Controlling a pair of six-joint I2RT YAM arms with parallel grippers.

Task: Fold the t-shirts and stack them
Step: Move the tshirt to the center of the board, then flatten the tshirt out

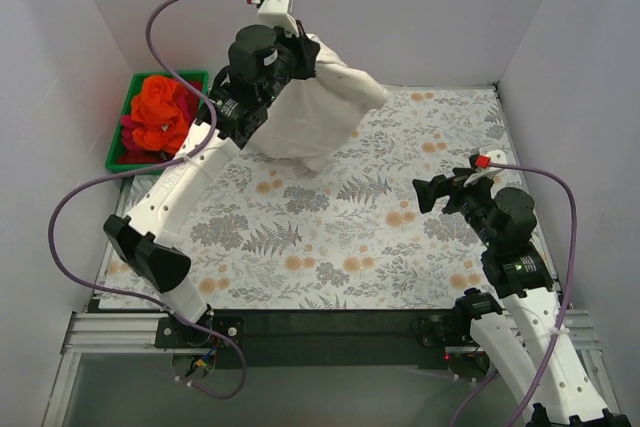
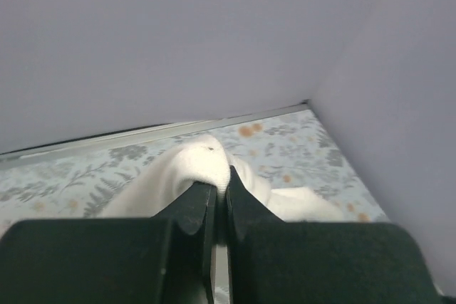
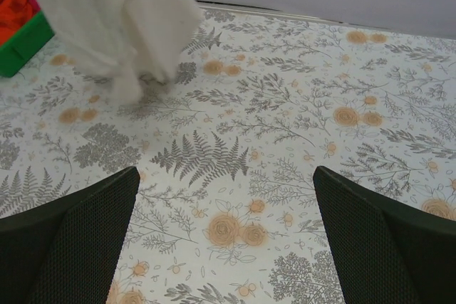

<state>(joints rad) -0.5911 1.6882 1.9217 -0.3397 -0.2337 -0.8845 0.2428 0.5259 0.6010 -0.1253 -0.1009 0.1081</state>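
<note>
My left gripper point(image 1: 300, 47) is shut on the cream off-white t-shirt point(image 1: 315, 112) and holds it up at the back of the table; the cloth hangs bunched, its lower edge near the tablecloth. In the left wrist view the gripper point(image 2: 221, 194) pinches a fold of the cream shirt point(image 2: 199, 161). The shirt also hangs at the top left of the right wrist view point(image 3: 121, 12). The orange t-shirt point(image 1: 160, 112) and the red-magenta t-shirt point(image 1: 133, 137) lie crumpled in the green bin point(image 1: 120, 157). My right gripper point(image 1: 440, 187) is open and empty above the right side of the table, also in its wrist view point(image 3: 224, 183).
The floral tablecloth point(image 1: 340, 237) covers the table. White walls enclose the back and both sides. The green bin sits at the back left corner, its edge showing in the right wrist view point(image 3: 21, 48). A black strip runs along the near edge point(image 1: 320, 322).
</note>
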